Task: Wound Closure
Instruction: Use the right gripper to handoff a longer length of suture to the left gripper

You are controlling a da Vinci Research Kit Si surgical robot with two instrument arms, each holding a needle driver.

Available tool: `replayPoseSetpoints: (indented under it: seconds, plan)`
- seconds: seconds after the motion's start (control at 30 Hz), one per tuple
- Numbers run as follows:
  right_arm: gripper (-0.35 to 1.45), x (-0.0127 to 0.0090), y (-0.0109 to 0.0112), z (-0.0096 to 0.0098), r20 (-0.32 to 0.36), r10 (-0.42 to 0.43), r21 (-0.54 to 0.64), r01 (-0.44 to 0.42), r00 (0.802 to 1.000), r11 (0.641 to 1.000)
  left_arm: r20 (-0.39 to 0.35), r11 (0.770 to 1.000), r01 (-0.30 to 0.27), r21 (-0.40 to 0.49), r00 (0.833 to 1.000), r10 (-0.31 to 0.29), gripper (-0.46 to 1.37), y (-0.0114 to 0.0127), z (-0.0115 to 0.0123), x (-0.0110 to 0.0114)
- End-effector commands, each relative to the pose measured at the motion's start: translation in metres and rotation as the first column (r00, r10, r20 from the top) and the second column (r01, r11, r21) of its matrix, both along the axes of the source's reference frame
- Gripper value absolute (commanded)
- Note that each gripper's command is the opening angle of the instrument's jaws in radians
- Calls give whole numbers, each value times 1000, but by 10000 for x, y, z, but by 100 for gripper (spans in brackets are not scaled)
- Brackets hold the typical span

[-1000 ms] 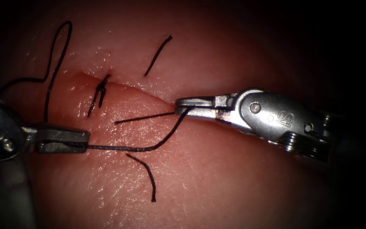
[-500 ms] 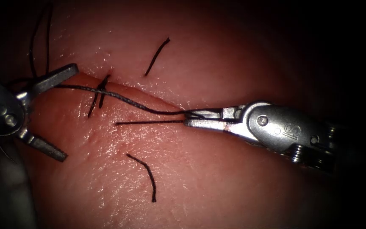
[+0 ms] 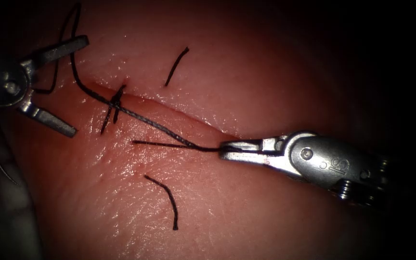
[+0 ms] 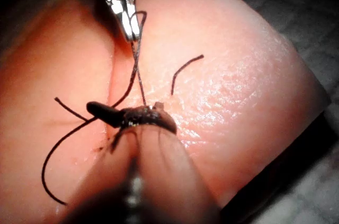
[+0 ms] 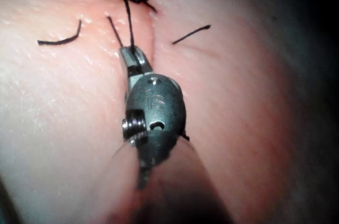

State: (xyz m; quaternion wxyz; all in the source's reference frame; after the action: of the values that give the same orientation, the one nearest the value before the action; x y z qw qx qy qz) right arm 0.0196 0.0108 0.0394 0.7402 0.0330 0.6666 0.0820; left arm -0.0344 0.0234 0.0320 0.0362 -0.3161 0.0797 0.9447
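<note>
1. Tissue carries a cut running from its upper left edge toward the middle, where the right tool's tip lies.
2. Right arm's tool comes in from the right edge of the tissue; its jaws are clenched on the thread, gripped at the very tip. The right wrist view shows the same tool with the thread running straight away from its closed tip.
3. Thread leaves that tip and stretches diagonally up and left along the cut, crosses the tied stitch, then climbs past the left tool toward the tissue's upper left corner.
4. A short stretch of thread also leaves the right tool's tip and runs nearly level to the left, to where it comes out of the tissue.
5. Left arm's tool sits at the upper left edge of the tissue with its jaws spread wide and released, one pointing up and right, the other down and right. The thread runs past the upper jaw; whether it touches cannot be told. The tool holds nothing.
6. In the left wrist view, the left tool shows dark and close, with the right tool beyond it holding the thread.
7. Two cut ends of thread lie loose: one above the cut toward the upper edge, another below it toward the lower edge, both well apart from the tools.
8. The needle shows faintly as a thin curve near the left edge of the endoscope view, below the left tool.
</note>
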Motion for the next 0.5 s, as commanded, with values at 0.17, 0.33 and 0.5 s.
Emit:
replayPoseSetpoints:
  seconds: [0.17,0.33,0.5]
  plan:
    - [-35,-1,0,0,1,5,-1,-5,1000,1000,-26,1000,4,-10,1000,-4,71,4,10,1]
    - [-35,0,-1,0,-1,3,-1,-3,1000,1000,-39,999,-37,-36,999,35,78,15,12,0]
    - [-35,0,-4,1,1,-1,-4,1,1000,1000,-64,996,-63,-62,996,59,88,34,21,4]
